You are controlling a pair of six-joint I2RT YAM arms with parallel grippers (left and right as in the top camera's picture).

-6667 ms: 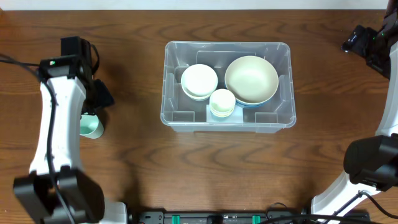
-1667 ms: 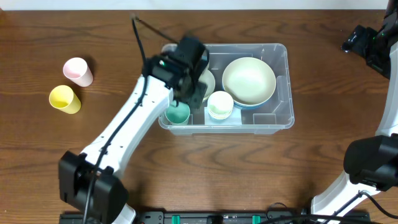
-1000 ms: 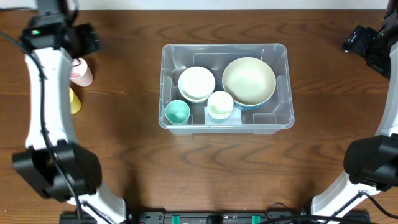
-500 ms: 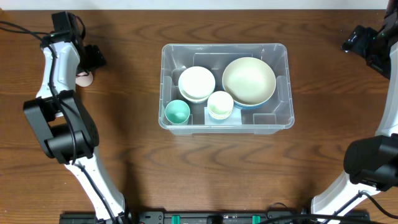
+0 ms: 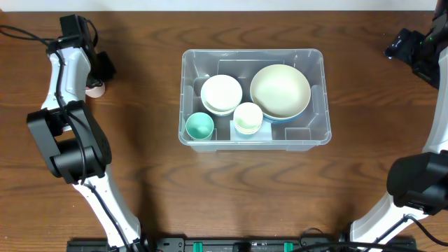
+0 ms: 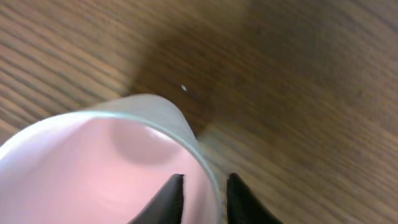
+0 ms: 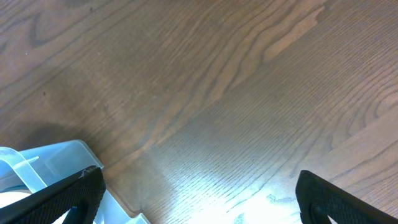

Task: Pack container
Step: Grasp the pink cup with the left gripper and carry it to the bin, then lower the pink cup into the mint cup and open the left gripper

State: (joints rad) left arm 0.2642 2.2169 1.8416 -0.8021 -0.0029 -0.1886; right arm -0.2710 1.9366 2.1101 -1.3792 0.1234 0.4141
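Observation:
The clear plastic container [image 5: 318,63] stands mid-table and holds a stack of white bowls [image 5: 221,93], a large cream bowl [image 5: 281,89], a small pale cup [image 5: 248,116] and a teal cup [image 5: 199,126]. At the far left a pink cup [image 5: 95,88] stands on the table under my left gripper [image 5: 100,75]. In the left wrist view the pink cup [image 6: 93,168] fills the lower left of the frame; my left gripper [image 6: 204,198] has one finger inside and one outside its wall, shut on it. My right gripper [image 7: 205,199] hangs open above bare wood beside the container's corner [image 7: 43,158].
The left arm [image 5: 59,91] runs down the table's left side. The right arm [image 5: 420,49] sits at the far right edge, beyond the container. Brown wood table [image 5: 231,196] lies in front of the container.
The left arm came down over the pink cup, and its jaws narrowed onto the cup's wall. The right arm stayed put, and a teal cup was added to the container.

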